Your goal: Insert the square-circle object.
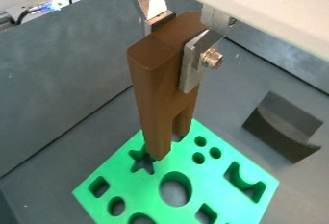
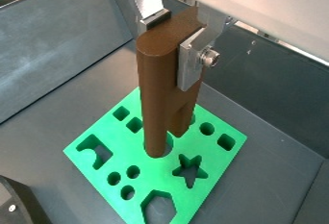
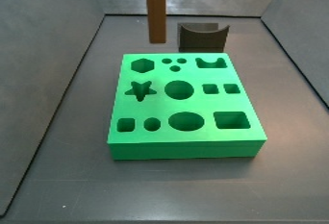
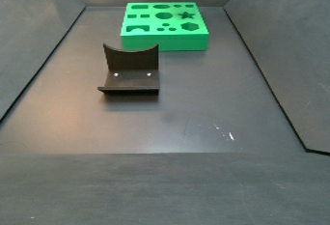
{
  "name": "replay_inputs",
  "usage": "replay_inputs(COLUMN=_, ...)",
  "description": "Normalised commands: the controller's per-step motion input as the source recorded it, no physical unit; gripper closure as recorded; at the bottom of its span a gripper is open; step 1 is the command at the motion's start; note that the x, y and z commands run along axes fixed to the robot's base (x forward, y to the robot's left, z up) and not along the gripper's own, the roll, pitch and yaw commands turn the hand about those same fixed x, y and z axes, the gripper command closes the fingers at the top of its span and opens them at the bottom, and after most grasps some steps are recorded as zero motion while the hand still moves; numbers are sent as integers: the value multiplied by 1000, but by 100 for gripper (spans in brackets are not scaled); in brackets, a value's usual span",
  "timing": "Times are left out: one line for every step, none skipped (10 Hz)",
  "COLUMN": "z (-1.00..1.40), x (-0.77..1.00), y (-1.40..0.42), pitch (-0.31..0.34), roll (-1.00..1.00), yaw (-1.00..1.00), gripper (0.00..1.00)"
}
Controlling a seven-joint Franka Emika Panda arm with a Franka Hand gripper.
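You see tool (image 1: 180,37) pinching top of square-circle object (image 1: 161,93), piece upright, legs hanging above green block (image 1: 244,194). Block's cut-out holes all hold nothing. Dark grey curved block (image 3: 202,36) sits on surface (image 4: 168,161), beyond green block's far edge.

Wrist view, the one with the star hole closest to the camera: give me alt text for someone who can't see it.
The gripper holds the tall brown square-circle object upright between its silver fingers, the lower end hanging over the green block with its shaped holes, on a dark grey floor.
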Motion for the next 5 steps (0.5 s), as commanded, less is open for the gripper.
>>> replay_inputs(z=-477, x=0, y=-1000, pitch=-154, roll=17, yaw=-246, gripper=100)
replay_inputs(z=-537, x=-40, y=-951, pitch=-154, roll=44, yaw=-374, gripper=100)
replay_inputs(z=-589, x=-31, y=-911, pitch=-129, roll=76, yaw=-429, gripper=100)
replay_inputs(z=-577, x=-29, y=-903, pitch=-120, roll=74, yaw=-437, gripper=100)
replay_inputs(z=-346, x=0, y=-717, pitch=0, roll=37, yaw=-589, gripper=100)
